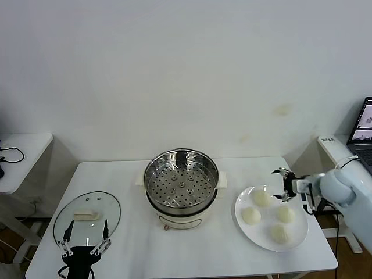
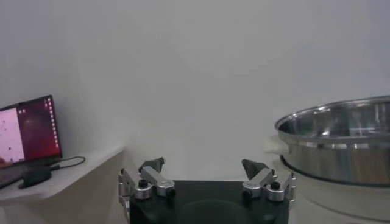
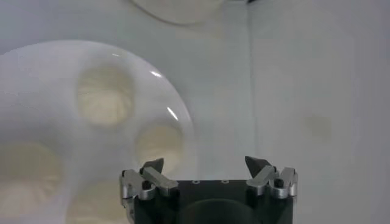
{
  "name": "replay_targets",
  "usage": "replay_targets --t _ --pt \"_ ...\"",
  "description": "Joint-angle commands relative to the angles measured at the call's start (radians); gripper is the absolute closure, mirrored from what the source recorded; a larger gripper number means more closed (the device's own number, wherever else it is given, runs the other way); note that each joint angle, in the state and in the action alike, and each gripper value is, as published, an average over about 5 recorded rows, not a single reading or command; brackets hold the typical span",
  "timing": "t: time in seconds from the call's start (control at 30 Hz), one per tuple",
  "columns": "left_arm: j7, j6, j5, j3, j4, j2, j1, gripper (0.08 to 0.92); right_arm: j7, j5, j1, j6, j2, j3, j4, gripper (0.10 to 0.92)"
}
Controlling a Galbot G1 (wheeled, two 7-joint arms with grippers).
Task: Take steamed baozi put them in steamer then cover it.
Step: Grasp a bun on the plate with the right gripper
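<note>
Head view: steamer [image 1: 181, 185] shows no readable writing.

Plain white wall [image 1: 186, 70] filled the upper frame, faintly stained at right. White worktop [image 1: 128, 244] sat centre-bottom. A small side table [image 1: 23, 157] with a cable stood left; laptop [image 1: 363, 125] at right edge.

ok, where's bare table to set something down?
Free: the table in front of the steamer, between the cover and plate; also behind the cover. Crowded: the plate, four baozi, right gripper over its edge.
</note>
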Motion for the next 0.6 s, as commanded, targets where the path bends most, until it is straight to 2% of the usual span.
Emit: replay_targets --t 0.03,0.6 --pt "0.001 0.005 0.005 0.0 -0.003 0.0 -0.001 0.177 -0.147 0.085 0.414 -0.013 0.022 -0.494 -0.197 0.202" --pt "0.013 0.014 -0.013 -0.029 -0.006 0.007 -0.013 0.177 -0.093 0.048 0.395 -0.064 0.201 -0.551 -0.338 0.202"
